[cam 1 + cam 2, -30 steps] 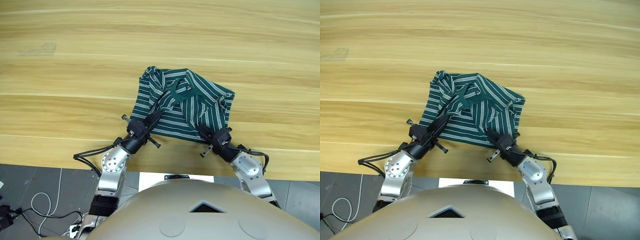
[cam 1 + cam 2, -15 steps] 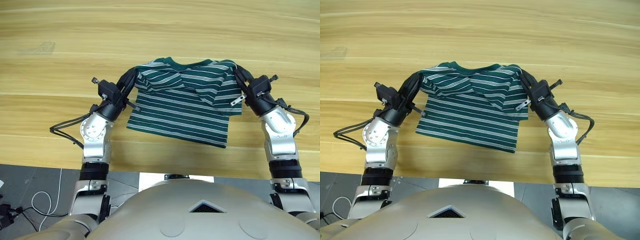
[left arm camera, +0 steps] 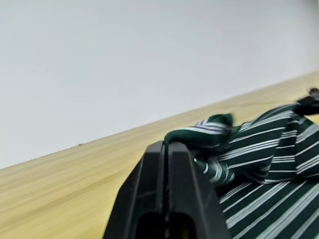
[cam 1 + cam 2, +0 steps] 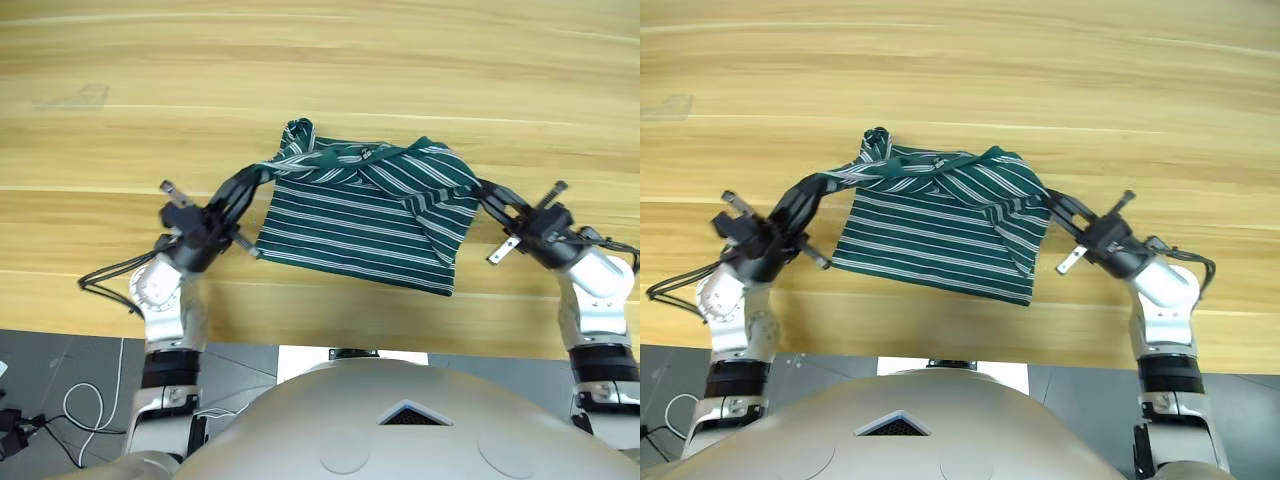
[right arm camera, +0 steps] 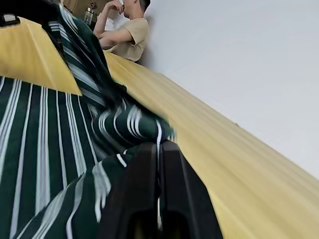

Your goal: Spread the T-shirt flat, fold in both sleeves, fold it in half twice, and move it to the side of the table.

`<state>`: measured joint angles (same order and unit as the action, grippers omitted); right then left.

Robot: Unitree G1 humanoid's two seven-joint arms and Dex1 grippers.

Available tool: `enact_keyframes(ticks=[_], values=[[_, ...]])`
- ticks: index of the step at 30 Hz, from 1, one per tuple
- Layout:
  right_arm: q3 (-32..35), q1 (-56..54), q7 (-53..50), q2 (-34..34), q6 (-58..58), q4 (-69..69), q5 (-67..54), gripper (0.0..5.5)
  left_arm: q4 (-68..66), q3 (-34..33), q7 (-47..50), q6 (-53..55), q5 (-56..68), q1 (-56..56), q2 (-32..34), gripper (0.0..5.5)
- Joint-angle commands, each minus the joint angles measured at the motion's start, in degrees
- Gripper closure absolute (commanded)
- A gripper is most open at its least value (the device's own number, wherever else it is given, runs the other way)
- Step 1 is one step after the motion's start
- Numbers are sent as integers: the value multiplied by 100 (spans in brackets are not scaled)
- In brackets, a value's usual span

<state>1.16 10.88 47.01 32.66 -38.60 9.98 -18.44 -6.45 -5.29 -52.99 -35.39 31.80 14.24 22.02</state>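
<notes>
Two head cameras look down over the table (image 4: 120,60), both taking in the shirt (image 4: 360,230). Wrist cameras sit tight behind the left gripper (image 3: 165,145) and right gripper (image 5: 158,144), looking low across it.

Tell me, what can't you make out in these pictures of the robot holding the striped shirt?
- Sleeves of the shirt: in the head views, they are lost in the twisted bunch along its far edge.
- How much cloth each pair of jaws pinches: in the wrist views, the black jaws cover it.
- Ends of the table: cut off by the picture edges.
- Cloth nearest the right jaws: blurred in the right wrist view.
</notes>
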Motion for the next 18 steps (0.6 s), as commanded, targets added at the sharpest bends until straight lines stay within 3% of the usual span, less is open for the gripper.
enact_keyframes(ticks=[1,4,6,9,11,14,16,18], values=[[560,282,135,232,-110,111,-349,548,180,-519,-345,-132,303,623,262,550],[975,378,240,264,41,-33,-864,548,297,-972,-541,-103,677,894,360,550],[884,-125,247,176,227,171,-797,548,-20,-901,-647,45,537,498,384,550],[217,-1685,-62,-299,573,1119,161,548,-1279,-257,-61,588,-658,-1202,163,550],[-262,-3286,-848,-776,1061,2556,1141,548,-2836,181,1200,1236,-1750,-3009,-174,550],[-883,-6366,-3679,-1187,2149,5023,2678,548,-5101,528,3429,1958,-2829,-6063,-412,550],[-972,-8061,-5579,-1254,2546,5805,3174,548,-5934,402,5181,2287,-3077,-7939,-422,550],[-798,-9326,-7255,-1164,2198,5985,3411,548,-6215,253,6782,1881,-3331,-9556,-352,550]])
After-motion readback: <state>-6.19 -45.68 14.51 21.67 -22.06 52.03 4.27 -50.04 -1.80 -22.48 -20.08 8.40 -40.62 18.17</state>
